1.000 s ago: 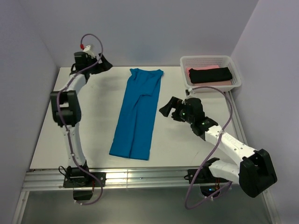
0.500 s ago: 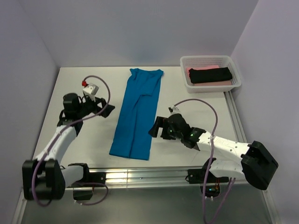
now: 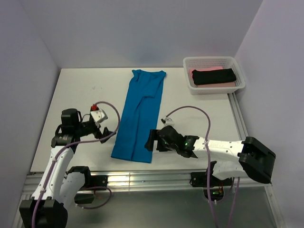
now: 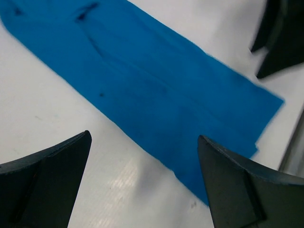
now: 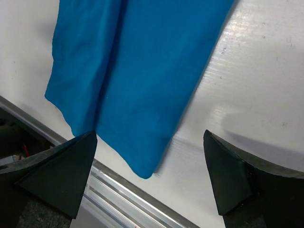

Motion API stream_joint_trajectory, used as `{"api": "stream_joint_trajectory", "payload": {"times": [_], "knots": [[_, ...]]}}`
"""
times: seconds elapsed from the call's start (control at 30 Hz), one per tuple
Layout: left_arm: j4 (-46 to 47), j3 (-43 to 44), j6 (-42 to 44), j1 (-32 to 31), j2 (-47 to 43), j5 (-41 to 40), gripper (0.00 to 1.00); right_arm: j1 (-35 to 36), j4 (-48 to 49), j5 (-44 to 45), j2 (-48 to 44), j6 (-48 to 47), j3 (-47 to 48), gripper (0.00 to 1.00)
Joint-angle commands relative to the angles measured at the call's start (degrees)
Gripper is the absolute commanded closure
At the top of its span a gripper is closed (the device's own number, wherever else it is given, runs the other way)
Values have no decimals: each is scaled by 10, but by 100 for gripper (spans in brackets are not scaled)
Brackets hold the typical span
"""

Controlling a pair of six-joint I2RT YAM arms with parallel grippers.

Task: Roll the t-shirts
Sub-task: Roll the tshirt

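The left pincer [image 3: 103,132] and right pincer [image 3: 150,141] are both gaping wide, gripping nothing. The blue t-shirt [image 3: 140,114] is lying flat between them, its near end just beyond their tips.

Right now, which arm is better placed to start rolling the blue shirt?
Probably the right: the right gripper, open, hovers at the near corner of the blue t-shirt, which is framed in its wrist view. The left gripper, also open, stands beside the long edge.
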Motion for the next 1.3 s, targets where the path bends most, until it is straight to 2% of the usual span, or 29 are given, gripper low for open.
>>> {"api": "stream_joint_trajectory", "payload": {"times": [0.0, 0.03, 0.1, 0.2, 0.27, 0.33, 0.37, 0.53, 0.67, 0.77, 1.0, 1.27], "knots": [[-212, 17, 289, 0, -33, 99, 0, 14, 11, 30, -12, 8, 16, 0], [-278, 19, 382, 1, -38, 85, 0, 16, 32, 28, -17, 10, 11, 0], [-312, 22, 445, 1, -42, 67, 1, 17, 38, 26, -25, 12, 0, 0], [-414, 11, 643, 1, -38, 33, 1, 18, 44, 17, -34, 13, -11, 0], [-439, 1, 687, 1, -42, 22, 1, 23, 40, 13, -35, 18, -14, 0], [-422, -15, 694, 0, -49, 18, 8, 29, 30, 10, -32, 22, -11, 0], [-409, -19, 700, 1, -50, 14, 16, 30, 24, 7, -26, 25, -5, 1], [-416, -49, 777, 0, -30, 5, 23, 46, -12, 0, 0, 61, 18, 7], [-387, -75, 786, -5, -16, -10, 39, 68, -13, 2, 14, 101, 18, 13], [-372, -81, 793, -10, -6, -22, 45, 77, -6, -5, 23, 126, 17, 16], [-356, -85, 820, -39, 31, -59, 49, 97, -2, -15, 53, 174, 23, 27], [-337, -106, 828, -62, 48, -78, 48, 112, -1, -16, 82, 200, 33, 38]]}}
